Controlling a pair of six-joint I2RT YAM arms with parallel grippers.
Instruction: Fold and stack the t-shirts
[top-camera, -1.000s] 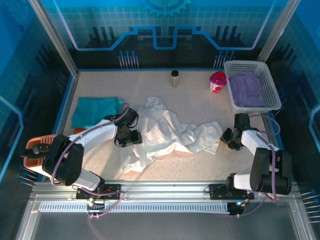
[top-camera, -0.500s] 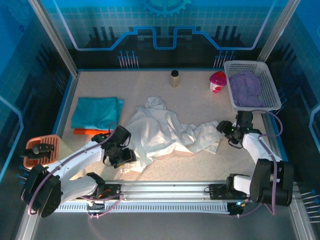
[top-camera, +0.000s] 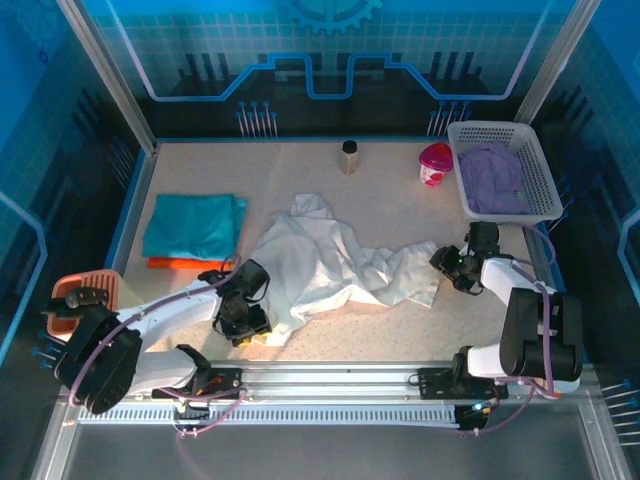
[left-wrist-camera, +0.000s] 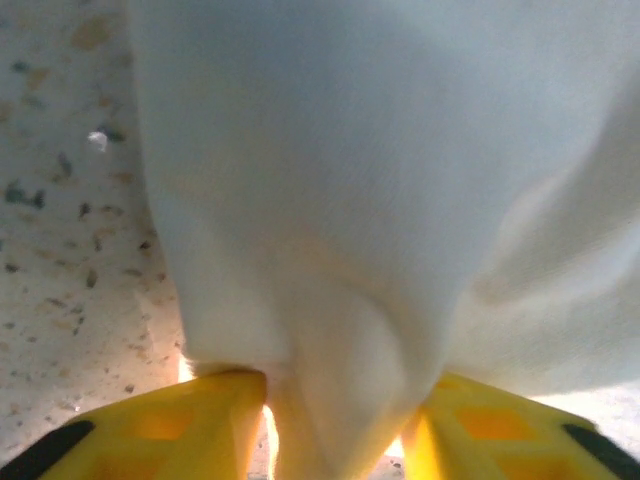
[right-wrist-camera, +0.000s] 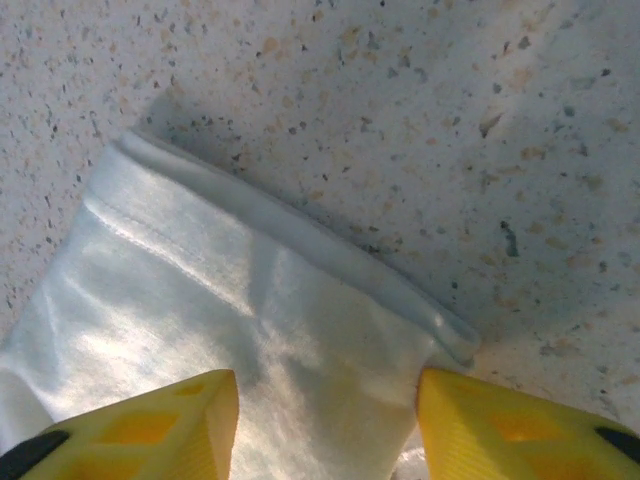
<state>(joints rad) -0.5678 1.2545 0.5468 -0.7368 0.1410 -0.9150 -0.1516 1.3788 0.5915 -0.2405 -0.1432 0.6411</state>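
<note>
Currently white t-shirt (top-camera: 330, 265) lies crumpled mid-surface, reaching toward the near edge. Teal t-shirt (top-camera: 192, 225) sits folded by the left edge on the orange t-shirt (top-camera: 170, 263). Left claw (top-camera: 243, 322) is at the white one's near-left corner, jaws half closed round a bunched fold; can't tell if it bites. Right claw (top-camera: 447, 262) gapes over the right-hand hem, holding nothing. Risk: bunch slips out, or a shallow hem bite drags it lopsided.

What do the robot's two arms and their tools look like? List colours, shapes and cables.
The left arm and the right arm both have white tube-like links and bulky black joints. A thin purplish cable loops along each. The left tool and the right tool are black, each with two blocky yellow fingers that carry black patches.
</note>
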